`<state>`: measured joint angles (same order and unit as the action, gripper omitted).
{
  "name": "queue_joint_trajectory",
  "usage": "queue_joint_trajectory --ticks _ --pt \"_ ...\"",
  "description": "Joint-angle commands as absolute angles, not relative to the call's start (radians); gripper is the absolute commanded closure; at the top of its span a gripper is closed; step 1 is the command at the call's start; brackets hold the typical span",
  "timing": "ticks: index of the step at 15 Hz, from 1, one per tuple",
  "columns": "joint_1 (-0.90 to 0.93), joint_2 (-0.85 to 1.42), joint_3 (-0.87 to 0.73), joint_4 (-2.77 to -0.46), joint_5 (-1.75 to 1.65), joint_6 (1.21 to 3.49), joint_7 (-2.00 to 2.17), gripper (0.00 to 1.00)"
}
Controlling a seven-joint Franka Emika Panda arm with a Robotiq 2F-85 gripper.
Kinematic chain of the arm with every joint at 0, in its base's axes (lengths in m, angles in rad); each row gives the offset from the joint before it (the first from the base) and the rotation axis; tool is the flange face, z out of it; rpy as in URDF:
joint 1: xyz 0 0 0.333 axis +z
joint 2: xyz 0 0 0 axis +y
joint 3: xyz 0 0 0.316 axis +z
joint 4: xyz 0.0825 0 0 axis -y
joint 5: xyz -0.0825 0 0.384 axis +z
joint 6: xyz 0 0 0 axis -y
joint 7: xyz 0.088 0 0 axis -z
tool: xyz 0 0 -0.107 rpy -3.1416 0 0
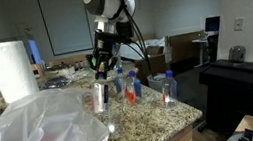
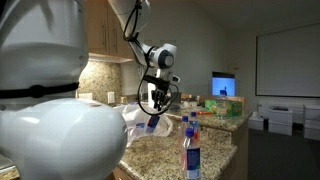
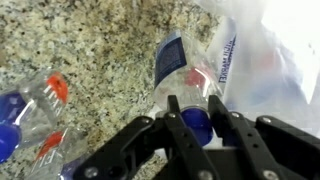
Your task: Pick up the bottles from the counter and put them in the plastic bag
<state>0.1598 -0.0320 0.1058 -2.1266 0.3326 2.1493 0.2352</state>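
Note:
My gripper (image 3: 197, 125) is shut on the blue cap of a clear bottle (image 3: 185, 75) and holds it hanging above the granite counter (image 3: 90, 40). In both exterior views the gripper (image 1: 101, 72) (image 2: 152, 108) holds this bottle (image 1: 100, 93) (image 2: 152, 122) just above the counter's surface, next to the plastic bag's edge. The crinkled translucent plastic bag (image 1: 34, 130) (image 3: 265, 55) lies beside it. Several other blue-capped bottles (image 1: 132, 88) stand on the counter; two stand in the wrist view (image 3: 35, 105). One bottle (image 2: 191, 150) stands near in an exterior view.
A tall white paper towel roll (image 1: 10, 68) stands behind the bag. The counter's rounded edge (image 1: 156, 132) runs along the front. Desks and a monitor (image 2: 223, 85) stand in the room behind. A large white blurred shape (image 2: 50, 110) blocks part of an exterior view.

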Motion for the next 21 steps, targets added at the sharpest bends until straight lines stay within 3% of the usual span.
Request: queue_joint_trajectory --ticks 1,11,21 --pt "0.162 -0.005 0.125 -2.144 0.501 2.192 0.183 0.90" --pt "0.158 0.167 0.176 -2.191 1.223 2.235 -0.066 0.90" --pt "0.239 0.354 0.220 -2.198 1.343 2.240 -0.135 0.90"
